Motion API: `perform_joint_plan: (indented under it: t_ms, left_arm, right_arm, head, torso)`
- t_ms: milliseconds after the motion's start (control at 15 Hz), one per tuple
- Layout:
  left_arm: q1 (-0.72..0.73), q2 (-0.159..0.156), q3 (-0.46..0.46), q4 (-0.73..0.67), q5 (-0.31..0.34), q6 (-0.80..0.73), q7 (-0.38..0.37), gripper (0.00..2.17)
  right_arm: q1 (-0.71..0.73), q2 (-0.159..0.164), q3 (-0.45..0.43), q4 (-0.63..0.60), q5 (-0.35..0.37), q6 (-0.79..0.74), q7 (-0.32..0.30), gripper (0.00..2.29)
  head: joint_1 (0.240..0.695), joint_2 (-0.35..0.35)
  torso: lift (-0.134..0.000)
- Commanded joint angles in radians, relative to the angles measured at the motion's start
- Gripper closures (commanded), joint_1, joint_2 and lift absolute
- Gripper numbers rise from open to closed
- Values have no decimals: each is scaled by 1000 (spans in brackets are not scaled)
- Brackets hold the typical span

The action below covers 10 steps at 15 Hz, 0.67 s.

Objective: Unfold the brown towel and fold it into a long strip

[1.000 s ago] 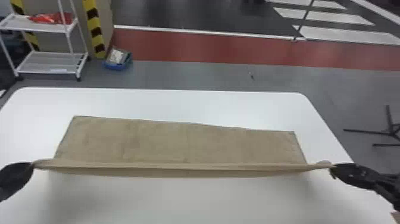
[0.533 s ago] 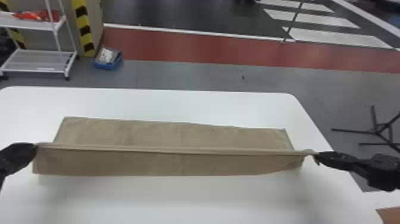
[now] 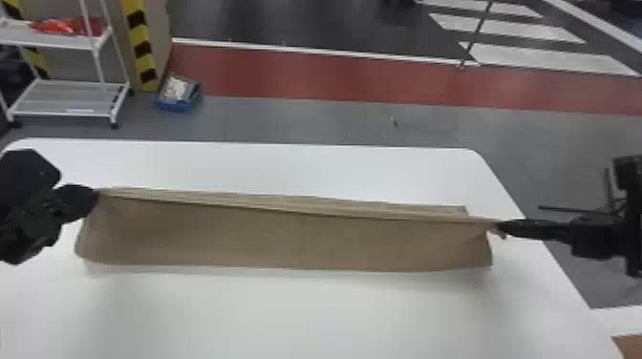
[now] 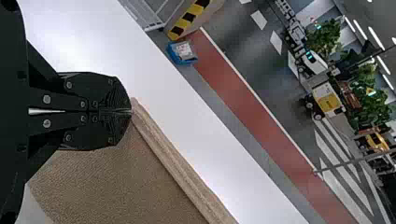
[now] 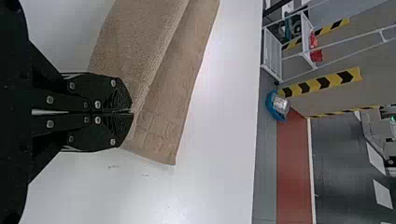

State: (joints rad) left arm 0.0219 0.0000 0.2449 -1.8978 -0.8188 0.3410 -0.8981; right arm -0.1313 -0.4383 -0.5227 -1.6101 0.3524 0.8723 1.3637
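- The brown towel (image 3: 296, 238) is being held lengthwise across the white table (image 3: 334, 315).
- Its far right corner is being left uncovered.
- Its raised corners are being pinched by the closed left gripper (image 3: 97, 195) and closed right gripper (image 3: 499, 226).

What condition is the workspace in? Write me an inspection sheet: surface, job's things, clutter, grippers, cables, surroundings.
Surface: white table, smooth, rounded far corners.
Job's things: brown towel, one long edge stretched between the grippers, a panel hanging on the robot's side; more cloth shows behind the held edge.
Clutter: brown object beyond the table's right side, cut off by the head view's corner; cannot tell what.
Left gripper: shut on the towel's left end.
Right gripper: shut on the towel's right end.
Cables: nothing seen.
Surroundings: white cart with red items, blue bin on the floor, striped post.
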Motion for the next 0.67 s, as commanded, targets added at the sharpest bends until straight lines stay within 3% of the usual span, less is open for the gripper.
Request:
perform_joint_plan:
  t_ms: [0,333,467,533,600]
  left_arm:
    - [-79,-3,-35,79,-43,51,-1,1426]
    - [-140,-3,-55,169,-65,57,7,1426]
    - [-138,-3,-56,174,-71,57,33,1409]
    - [-126,-3,-58,174,-65,48,76,998]
    - [-108,-3,-61,171,-56,45,139,181]
  right_arm:
    - [-70,-7,36,65,36,8,3,2067]
    - [-102,-5,81,90,63,8,3,2061]
    - [-108,1,85,94,69,4,3,1892]
    - [-111,7,82,93,68,14,3,1673]
    - [-113,21,75,91,60,20,3,1298]
  head:
    - [695,-199]
    - [695,-198]
    - [695,-191]
    - [695,-187]
    - [695,-183]
  torso:
    - [-122]
    - [-122]
    - [-122]
    - [-122]
    - [-122]
